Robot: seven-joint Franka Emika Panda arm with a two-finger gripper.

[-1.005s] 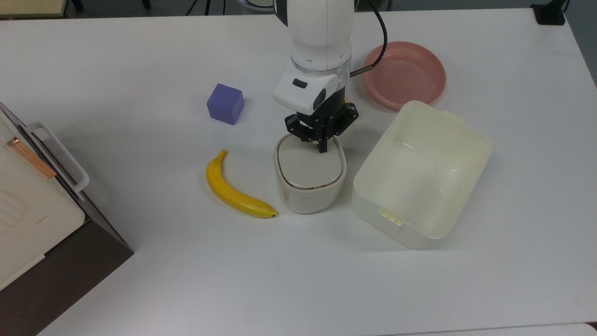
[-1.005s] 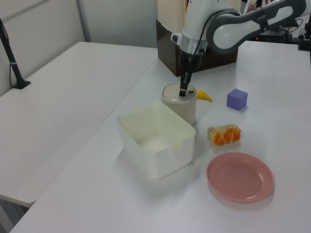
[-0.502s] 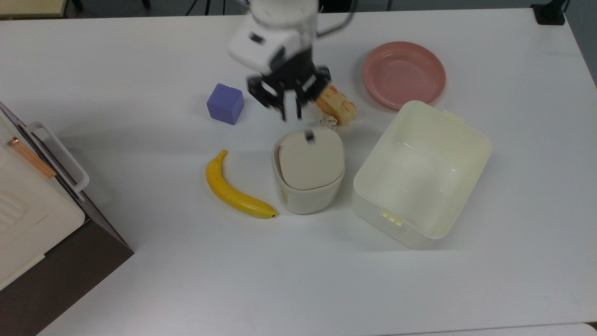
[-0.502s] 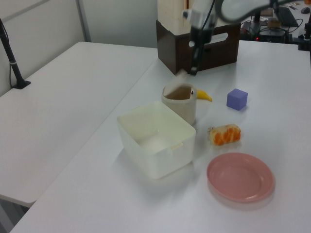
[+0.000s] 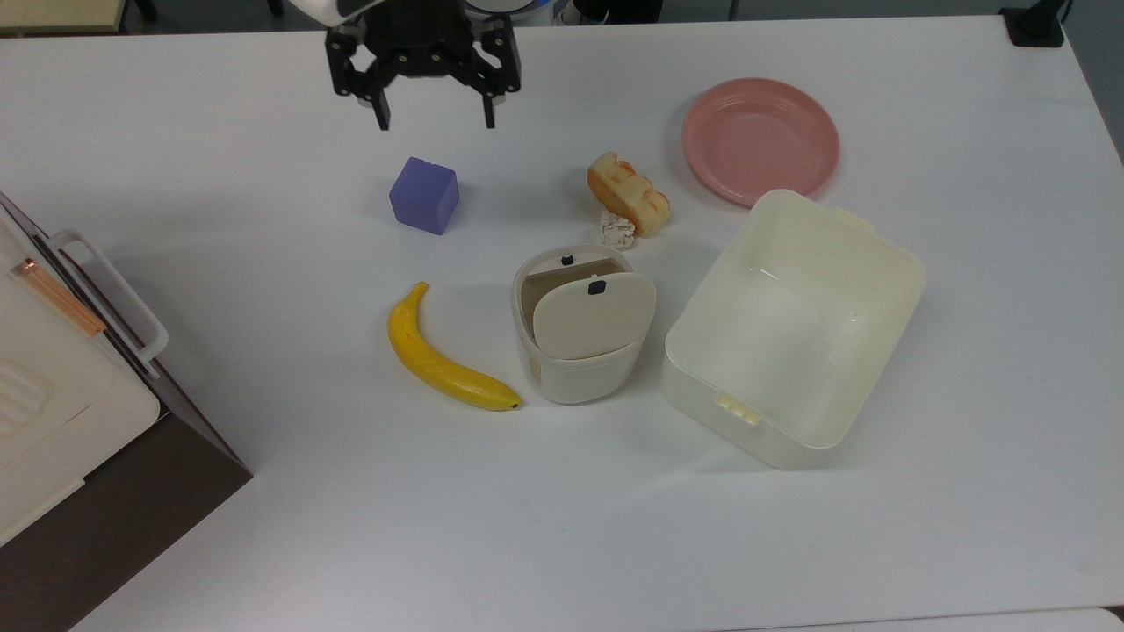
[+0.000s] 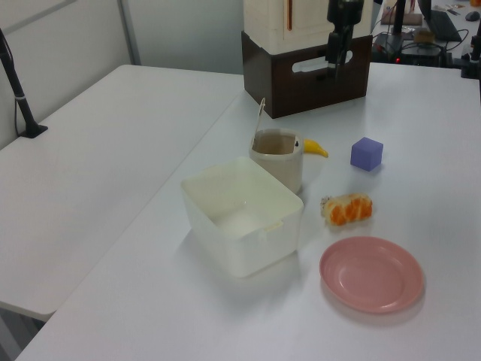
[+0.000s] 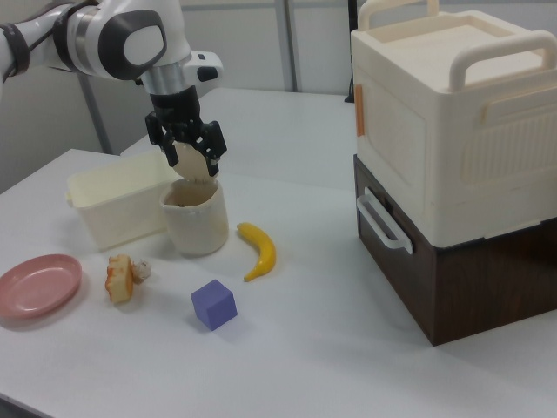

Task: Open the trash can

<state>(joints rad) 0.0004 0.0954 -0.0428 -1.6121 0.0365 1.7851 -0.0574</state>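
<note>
The trash can [image 5: 580,373] is a small beige rounded bin in the middle of the table. Its lid [image 5: 593,316], with a small black square mark, stands raised on its hinge, and the brown inside [image 5: 562,270] shows. In the left view the trash can [image 6: 276,164] has its lid [image 6: 261,119] almost upright. My gripper [image 5: 435,116] hangs open and empty, well up and away at the top view's upper left, above the purple cube. In the right view the gripper [image 7: 190,157] appears just above the trash can [image 7: 196,219].
A banana [image 5: 443,360] lies to the top view's left of the bin, with a purple cube [image 5: 425,195] beyond it. A bread piece [image 5: 628,206], a pink plate [image 5: 760,139] and a large cream lidless box [image 5: 795,329] are nearby. A brown-and-cream cabinet [image 5: 79,395] stands at the top view's left edge.
My gripper left the lid's rear edge, rose and moved toward the top view's upper left, and its fingers spread apart. The lid swung up from flat to raised.
</note>
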